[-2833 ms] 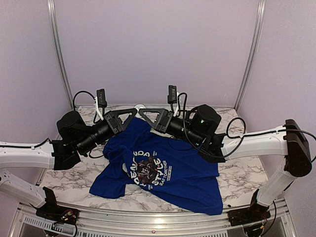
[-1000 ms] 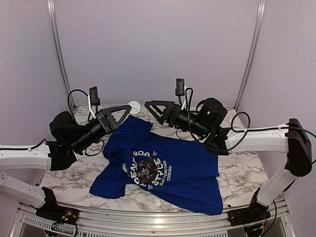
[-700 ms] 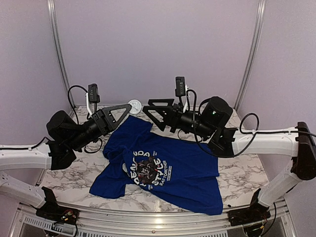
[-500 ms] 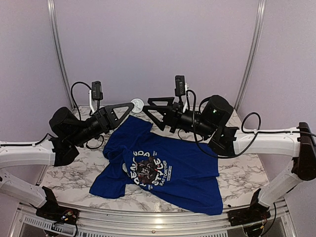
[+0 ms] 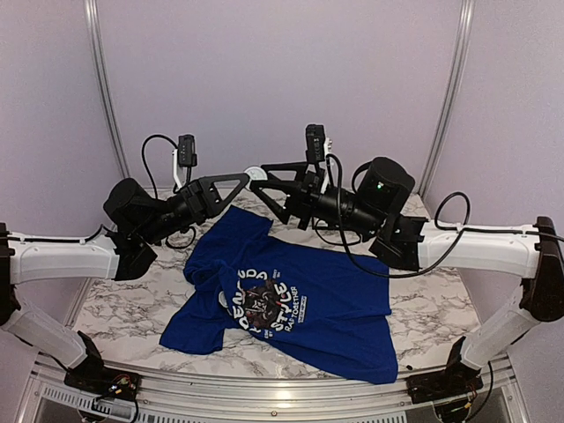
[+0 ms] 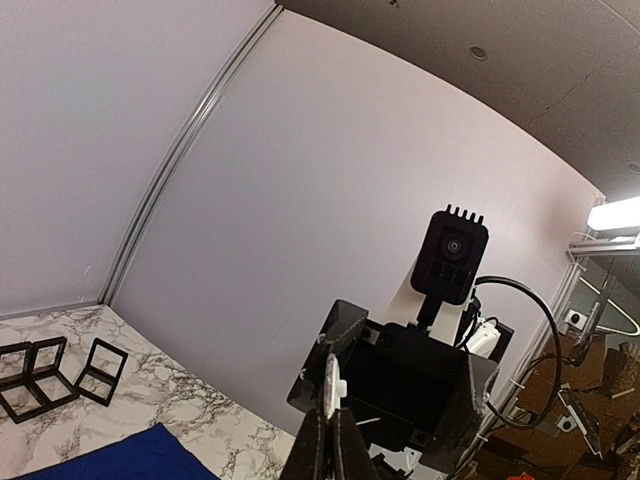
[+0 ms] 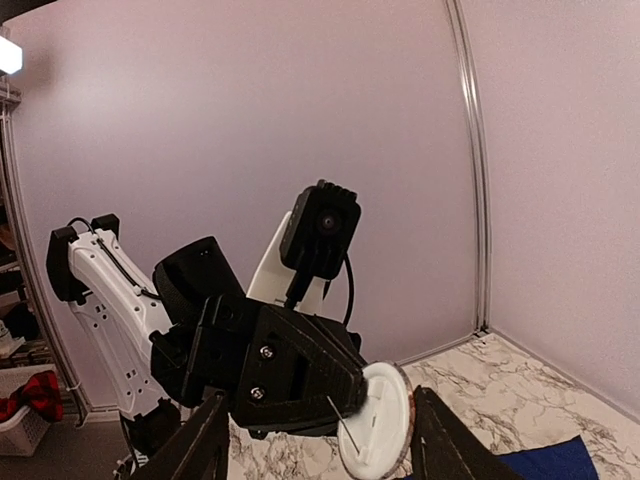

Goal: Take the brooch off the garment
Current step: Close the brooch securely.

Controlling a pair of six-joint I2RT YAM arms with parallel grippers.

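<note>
1. The left tool (image 5: 243, 179) was clamped tight on the brooch (image 5: 254, 173), a white round disc pinched by its edge. It was held in the air over the far edge of the bench (image 5: 115, 326).
2. The right wrist view caught it well: the brooch (image 7: 378, 420) stood edge-on at the tip of the left tool (image 7: 345, 400), with a thin pin sticking out from its face.
3. The right tool (image 5: 256, 174) faced it nose to nose, jaws apart on either side of the disc. Whether a finger touched the disc could not be told.
4. The garment (image 5: 291, 300), a royal-blue T-shirt, lay rumpled across the middle of the bench, print up. Its hem reached toward the near right corner.
5. The brooch was up and clear of the cloth, above and beyond the shirt's far end.
6. The bench was white marble with grey veins.
7. Pale lilac walls closed in the far side and both flanks, with slim metal posts (image 5: 101, 88) rising at the far corners.
8. The left wrist view showed small black square frames (image 6: 50, 375) lying on the bench by the wall.
</note>
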